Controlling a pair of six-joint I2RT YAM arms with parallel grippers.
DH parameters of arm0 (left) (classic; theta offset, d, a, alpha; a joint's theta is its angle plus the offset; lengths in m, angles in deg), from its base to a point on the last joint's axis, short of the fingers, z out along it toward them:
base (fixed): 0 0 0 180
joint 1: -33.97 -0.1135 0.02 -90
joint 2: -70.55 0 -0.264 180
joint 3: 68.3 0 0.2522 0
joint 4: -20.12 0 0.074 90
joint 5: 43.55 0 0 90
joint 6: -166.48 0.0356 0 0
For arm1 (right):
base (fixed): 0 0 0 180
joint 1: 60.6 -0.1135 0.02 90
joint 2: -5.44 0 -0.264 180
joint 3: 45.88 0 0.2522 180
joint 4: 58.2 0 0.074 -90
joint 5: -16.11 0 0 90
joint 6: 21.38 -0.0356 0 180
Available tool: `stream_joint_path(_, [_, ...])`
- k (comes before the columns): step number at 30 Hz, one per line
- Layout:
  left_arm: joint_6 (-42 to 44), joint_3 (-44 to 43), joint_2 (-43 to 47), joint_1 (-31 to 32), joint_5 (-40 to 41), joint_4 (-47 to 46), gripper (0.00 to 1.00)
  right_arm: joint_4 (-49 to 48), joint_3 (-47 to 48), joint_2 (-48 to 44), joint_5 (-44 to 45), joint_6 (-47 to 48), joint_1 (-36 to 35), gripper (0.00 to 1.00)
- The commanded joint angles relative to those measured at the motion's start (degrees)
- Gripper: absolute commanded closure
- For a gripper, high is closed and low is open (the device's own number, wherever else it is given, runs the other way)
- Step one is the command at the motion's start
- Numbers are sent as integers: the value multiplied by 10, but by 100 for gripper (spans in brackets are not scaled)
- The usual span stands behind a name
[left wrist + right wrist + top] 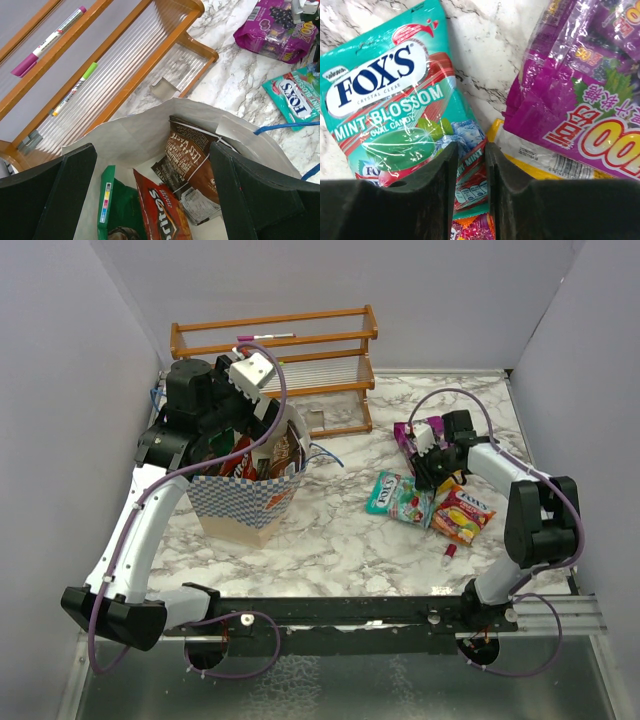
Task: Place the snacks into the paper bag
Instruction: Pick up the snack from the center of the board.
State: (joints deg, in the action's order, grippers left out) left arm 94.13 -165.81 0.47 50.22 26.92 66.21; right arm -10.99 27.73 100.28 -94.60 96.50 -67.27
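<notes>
The checkered paper bag [245, 508] stands open at centre left, its white inside [145, 125] showing in the left wrist view. In it lie a red Doritos packet [160, 210], a green packet [122, 210] and a brown packet [192, 155]. My left gripper [151, 150] hangs open over the bag's mouth [255, 445]. On the marble to the right lie a teal Fox's packet [398, 497] [385, 90], a magenta packet [407, 433] [590, 85] and a red-yellow packet [463, 515]. My right gripper [433, 472] [471, 147] stands low over the teal packet's corner, its jaws narrowly apart, with that corner showing in the gap.
A wooden rack [275, 340] stands behind the bag, with a magenta marker [47, 42] and a green-tipped pen [75, 90] on its shelves. A tiny red-pink object [450, 553] lies near the right arm's base. Grey walls close in both sides.
</notes>
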Motion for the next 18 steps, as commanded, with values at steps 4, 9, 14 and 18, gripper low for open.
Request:
stream_joint_path(4, [-13, -6, 8, 3, -25, -9, 1, 38, 20, 4, -53, 16, 1, 90])
stream_joint_path(9, [-14, -6, 9, 3, -28, -9, 1, 47, 22, -20, -64, 23, 1, 99])
stream_joint_path(14, [-15, -8, 8, 3, -29, -7, 1, 57, 31, -47, -73, 24, 1, 99])
stream_joint_path(18, [-15, -11, 8, 4, -34, -1, 1, 56, 30, -60, -77, 21, 1, 99])
